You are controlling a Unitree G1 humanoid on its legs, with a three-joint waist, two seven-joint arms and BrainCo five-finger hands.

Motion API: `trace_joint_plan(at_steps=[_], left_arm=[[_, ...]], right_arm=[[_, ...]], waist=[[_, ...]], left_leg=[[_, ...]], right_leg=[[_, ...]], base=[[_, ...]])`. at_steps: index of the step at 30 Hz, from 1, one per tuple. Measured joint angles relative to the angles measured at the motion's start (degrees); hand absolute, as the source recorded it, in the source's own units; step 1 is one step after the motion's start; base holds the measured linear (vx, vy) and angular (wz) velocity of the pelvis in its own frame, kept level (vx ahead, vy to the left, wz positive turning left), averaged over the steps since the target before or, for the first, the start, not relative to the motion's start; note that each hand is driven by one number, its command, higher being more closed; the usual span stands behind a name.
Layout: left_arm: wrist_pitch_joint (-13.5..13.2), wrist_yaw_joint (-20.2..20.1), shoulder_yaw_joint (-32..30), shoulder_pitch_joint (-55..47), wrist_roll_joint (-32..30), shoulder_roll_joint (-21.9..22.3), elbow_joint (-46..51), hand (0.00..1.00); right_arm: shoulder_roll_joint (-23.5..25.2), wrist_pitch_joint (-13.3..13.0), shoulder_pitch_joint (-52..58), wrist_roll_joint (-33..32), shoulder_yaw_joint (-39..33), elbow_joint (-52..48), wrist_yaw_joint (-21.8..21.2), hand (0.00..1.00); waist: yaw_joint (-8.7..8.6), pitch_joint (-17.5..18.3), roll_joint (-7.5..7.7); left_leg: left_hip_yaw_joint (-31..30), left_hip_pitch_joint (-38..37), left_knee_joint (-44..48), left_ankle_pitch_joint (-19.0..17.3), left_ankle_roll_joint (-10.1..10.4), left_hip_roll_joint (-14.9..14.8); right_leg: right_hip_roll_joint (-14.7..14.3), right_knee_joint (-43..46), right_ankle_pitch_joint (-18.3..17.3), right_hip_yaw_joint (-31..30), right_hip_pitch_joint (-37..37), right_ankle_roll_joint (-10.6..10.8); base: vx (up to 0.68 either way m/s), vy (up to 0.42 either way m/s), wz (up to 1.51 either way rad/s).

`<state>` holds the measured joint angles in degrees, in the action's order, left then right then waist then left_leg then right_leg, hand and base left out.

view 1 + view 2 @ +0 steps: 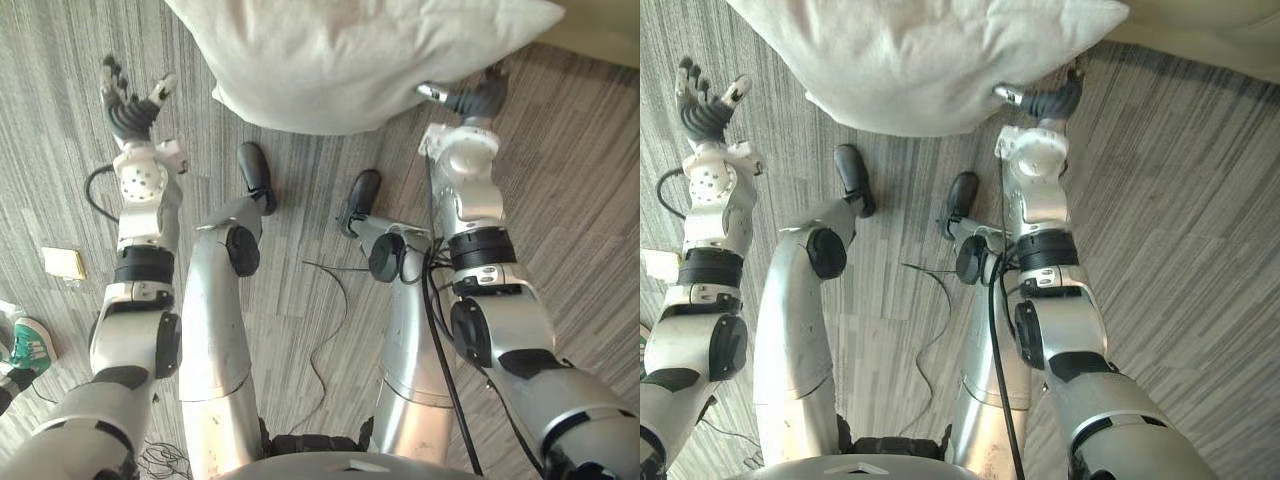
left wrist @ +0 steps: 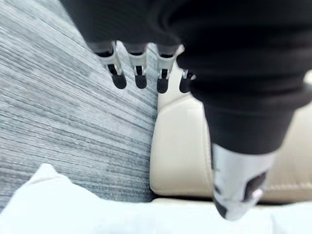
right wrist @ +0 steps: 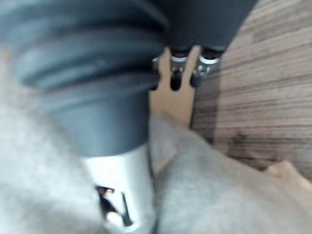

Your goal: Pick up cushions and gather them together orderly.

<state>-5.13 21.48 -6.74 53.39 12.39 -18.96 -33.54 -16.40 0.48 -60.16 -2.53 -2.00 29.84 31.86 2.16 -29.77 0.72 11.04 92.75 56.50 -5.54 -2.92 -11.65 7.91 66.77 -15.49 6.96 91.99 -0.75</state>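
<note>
subject: one large white cushion point(image 1: 350, 60), seen in the head views at the far side of the scene, above the grey carpet point(image 1: 580, 200). it looks raised off the floor, though its far side is out of frame, so this is a judgement.

right hand point(image 1: 480, 100): set against the cushion's lower right edge, thumb side touching the fabric. the right wrist view shows grey-white fabric bunched close against the hand. whether it has a closed grip on the cushion cannot be told.

left hand point(image 1: 128, 112): wide open, spread and holding nothing. it is raised well to the left of the cushion and clear of it.

other items: a cream padded piece point(image 2: 180, 161) lies on the carpet in the left wrist view, and a pale edge shows in the upper right corner of the head views. it is unclear whether either is a cushion or part of a sofa. a small yellow pad point(image 1: 63, 262) and a person's green shoe point(image 1: 30, 345) lie at the left margin.

step in hand, as judged: steadying the cushion for carrying.

recommendations:
- bring the open left hand in against the cushion's left edge so the load is shared.
- take hold well inside the seam, as soft filling will sag and slip from a corner hold.
- keep the cushion level.
- set it flush beside the cream piece, edges aligned.
</note>
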Motion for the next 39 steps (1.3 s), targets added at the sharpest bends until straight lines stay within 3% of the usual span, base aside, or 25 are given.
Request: trace_joint_plan(at_steps=[6,7,13,19,29,35,37,39], left_arm=[[-0.06,3.19,5.19,4.31,-2.68,3.89,2.36,0.00],[-0.04,3.76,5.92,5.16,-2.80,4.24,3.58,1.00],[1.03,7.23,10.15,6.50,-6.81,4.30,8.18,1.00],[2.47,8.34,10.77,6.57,-7.06,4.05,8.70,1.00],[4.03,8.38,10.75,3.44,-6.74,1.58,10.83,1.00],[3.67,8.34,10.11,-6.79,-4.73,4.90,22.04,1.00],[2.43,8.32,10.15,-11.75,-4.76,7.40,25.58,1.00],[2.26,8.32,10.32,-14.27,-4.83,8.66,28.07,1.00]], right_arm=[[1.65,1.37,-1.10,5.27,4.11,-4.20,4.66,1.00],[2.47,1.52,-1.19,5.27,4.16,-5.70,5.39,1.00],[5.12,3.53,-1.83,5.50,4.46,-10.07,8.40,1.00],[5.01,3.75,-1.65,5.83,6.13,-13.77,8.22,1.00],[7.37,3.39,4.28,4.96,5.71,-20.12,5.68,1.00],[11.59,-1.27,17.08,2.63,4.87,-27.29,3.30,1.00],[12.51,-2.93,22.82,2.32,4.93,-29.11,2.20,1.00],[13.02,-3.23,26.09,1.86,4.99,-31.28,1.07,1.00]], waist=[[-0.72,0.01,0.00],[-0.90,0.02,0.00],[-1.14,0.09,-0.04],[-1.62,0.10,-0.05],[-2.37,0.14,-0.04],[-2.86,0.24,0.01],[-2.86,2.78,0.10],[-2.85,3.12,0.16]], left_leg=[[-0.35,1.13,-0.46,0.40,0.65,-0.12],[-0.65,1.76,-0.66,0.74,0.79,-0.11],[-1.85,2.06,-3.27,3.07,1.17,0.39],[-2.67,0.96,-5.27,4.34,2.61,0.36],[-3.35,-4.84,-8.13,5.41,2.68,-0.21],[-3.11,-16.78,-12.73,4.78,3.63,-0.31],[-2.97,-20.39,-14.24,4.61,3.85,-0.56],[-2.73,-24.21,-14.98,4.58,3.77,-0.79]], right_leg=[[-0.11,0.05,-0.55,0.36,1.32,0.14],[-0.14,0.01,-0.33,0.72,1.83,-0.25],[-0.19,-1.67,0.63,2.38,1.66,-1.87],[-0.42,-3.08,1.05,3.39,0.62,-2.17],[-1.78,-7.37,2.26,4.73,-6.01,-3.06],[-3.15,-13.16,2.70,4.81,-18.29,-2.62],[-3.78,-15.51,3.09,4.88,-22.13,-2.49],[-4.04,-16.90,3.24,5.32,-26.28,-2.43]], base=[[0.00,0.000,0.00],[0.00,0.000,0.00],[-0.02,-0.030,0.07],[-0.04,-0.044,0.01],[-0.02,-0.048,-0.04],[0.01,-0.041,-0.05],[0.03,-0.037,-0.10],[0.05,-0.029,-0.05]])
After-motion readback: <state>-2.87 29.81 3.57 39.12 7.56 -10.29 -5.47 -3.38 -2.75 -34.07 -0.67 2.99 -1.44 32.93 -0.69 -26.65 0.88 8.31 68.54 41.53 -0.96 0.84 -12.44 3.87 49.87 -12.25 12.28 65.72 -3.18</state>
